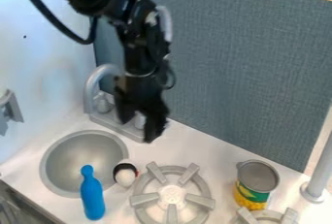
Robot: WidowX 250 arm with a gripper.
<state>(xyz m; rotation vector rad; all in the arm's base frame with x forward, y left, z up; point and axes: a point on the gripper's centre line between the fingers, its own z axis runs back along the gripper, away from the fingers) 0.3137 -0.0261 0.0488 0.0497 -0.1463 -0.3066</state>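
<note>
At the far left, a grey fitting point(10, 107) sits against the pale wall point(52, 58). Below and to its right is the round grey sink point(48, 174), set into the white counter point(217, 157). A blue bottle-shaped toy point(92, 199) overlaps the sink's near edge in the view, its narrow end over the basin and its wide end over the counter. The curved grey faucet point(91, 89) rises behind the sink, beneath the black arm point(137, 48), which comes down from the upper left.

The gripper point(137, 131) hangs in front of the faucet's base, pointing down. Its two fingers are parted by a moderate gap, with pale fittings visible between them and nothing in their hold. The faucet is nearest to it; it is hard to tell whether they touch.

Below the gripper, at the sink's right rim, is a small black-and-white toy point(125, 174) with a red patch. Just right of that is a grey burner point(148, 198). Farther right stands a can point(252, 196) with a green and yellow side and a grey round top, behind part of a second burner point(290, 215). A grey post point(319, 172) rises at the right edge.
</note>
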